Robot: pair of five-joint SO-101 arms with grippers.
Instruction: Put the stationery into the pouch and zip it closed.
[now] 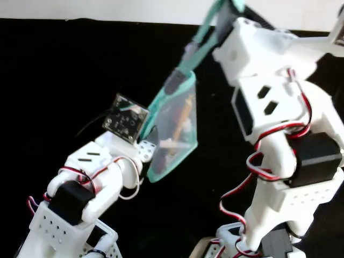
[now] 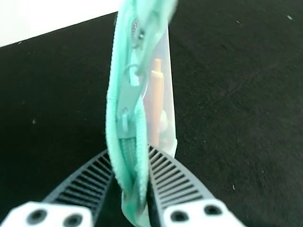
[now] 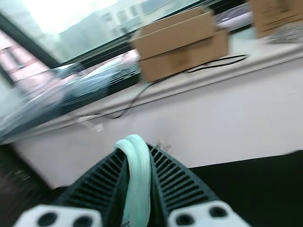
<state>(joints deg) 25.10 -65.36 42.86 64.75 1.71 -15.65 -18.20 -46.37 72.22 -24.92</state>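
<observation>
A clear pouch [image 1: 174, 126] with mint-green trim hangs above the black table, stretched between both arms. Inside it I see an orange pen [image 2: 156, 101] and small white items. My left gripper [image 2: 137, 201] is shut on the pouch's lower green edge [image 2: 130, 165], with the zipper pull [image 2: 130, 78] just past its fingers. My right gripper [image 3: 137, 189] is shut on the pouch's green strap [image 3: 135, 175] at the upper end, high over the table near the back edge [image 1: 212, 27].
The black table [image 1: 54, 80] spreads under both arms. The right arm's white body [image 1: 279, 134] with red and white cables stands close beside the pouch. Cardboard boxes [image 3: 180, 42] sit on a sill beyond a white wall.
</observation>
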